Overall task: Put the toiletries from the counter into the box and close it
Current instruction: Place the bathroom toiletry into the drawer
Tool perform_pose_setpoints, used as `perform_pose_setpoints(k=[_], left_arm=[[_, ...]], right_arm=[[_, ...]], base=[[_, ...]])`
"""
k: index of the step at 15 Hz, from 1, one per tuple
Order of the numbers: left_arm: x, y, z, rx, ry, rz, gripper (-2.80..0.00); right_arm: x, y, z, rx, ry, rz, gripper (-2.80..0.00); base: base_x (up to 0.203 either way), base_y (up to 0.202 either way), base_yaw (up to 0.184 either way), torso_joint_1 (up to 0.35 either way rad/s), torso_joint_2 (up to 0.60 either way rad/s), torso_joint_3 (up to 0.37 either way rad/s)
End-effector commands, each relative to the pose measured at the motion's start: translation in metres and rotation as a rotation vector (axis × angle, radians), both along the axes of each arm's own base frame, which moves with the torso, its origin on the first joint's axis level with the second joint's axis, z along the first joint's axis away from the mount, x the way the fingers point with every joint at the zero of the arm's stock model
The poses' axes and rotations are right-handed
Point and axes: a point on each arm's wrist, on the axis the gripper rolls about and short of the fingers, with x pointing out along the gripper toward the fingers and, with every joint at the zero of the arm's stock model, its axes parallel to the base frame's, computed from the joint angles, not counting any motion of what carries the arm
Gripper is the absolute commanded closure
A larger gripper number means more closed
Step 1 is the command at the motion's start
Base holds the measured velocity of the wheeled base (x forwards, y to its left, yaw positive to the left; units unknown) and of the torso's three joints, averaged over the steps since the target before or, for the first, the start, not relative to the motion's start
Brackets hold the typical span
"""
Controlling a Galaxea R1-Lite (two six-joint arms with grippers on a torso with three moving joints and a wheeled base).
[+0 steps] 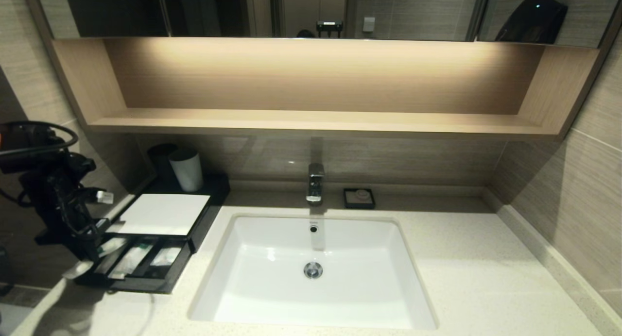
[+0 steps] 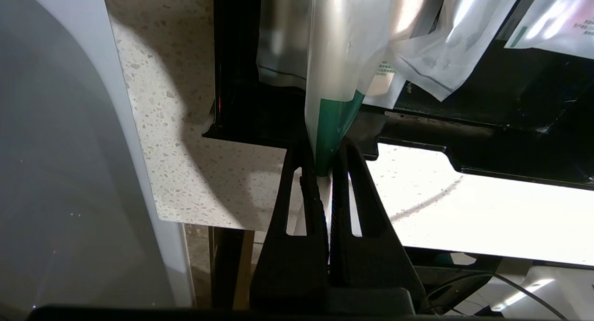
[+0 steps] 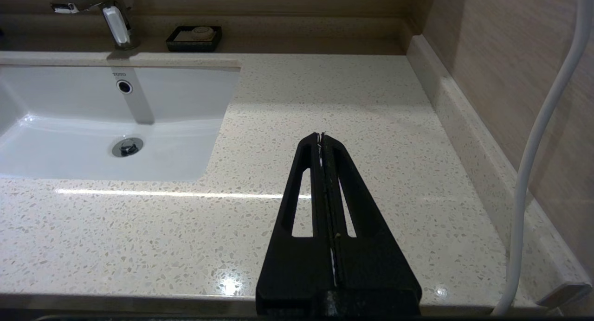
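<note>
The black box with the flat white top (image 1: 163, 213) stands at the counter's (image 1: 461, 258) left end, its front drawer (image 1: 146, 283) pulled out. Several translucent toiletries (image 1: 132, 258) lie in the drawer's compartments. My left gripper (image 1: 95, 253) hangs at the drawer's left front corner, shut on one slim packet (image 2: 338, 56) by its green end. That packet reaches out over the drawer (image 2: 487, 126), where other packets (image 2: 445, 47) lie. My right gripper (image 3: 321, 136) is shut and empty above bare counter (image 3: 371, 93), to the right of the basin (image 3: 69, 140); the head view does not show it.
The inset white basin (image 1: 311, 273) fills the counter's middle, with the faucet (image 1: 315, 182) behind it. Beside the faucet sits a small black soap dish (image 1: 359, 198). Two cups (image 1: 186, 169) stand on the back of the box. A tiled wall bounds the right side, and a white cable (image 3: 538, 140) hangs there.
</note>
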Motion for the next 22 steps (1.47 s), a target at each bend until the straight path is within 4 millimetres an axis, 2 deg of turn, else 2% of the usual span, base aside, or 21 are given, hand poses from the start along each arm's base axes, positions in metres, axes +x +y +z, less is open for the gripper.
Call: perform_pose_setpoints(k=[1,22], left_arm=[[0.0,0.0,-0.001,-0.002,0.003,-0.001,0.0],[0.019,-0.003,-0.014,-0.015,-0.096,-0.022,0.0]], right_arm=[[0.0,0.0,0.0,0.0,0.0,0.0,0.0],[0.0,0.0,0.0,0.0,0.0,0.001,0.0]], base=[[0.0,0.0,0.0,0.0,0.0,0.0],[0.0,0.0,0.0,0.0,0.0,0.0]])
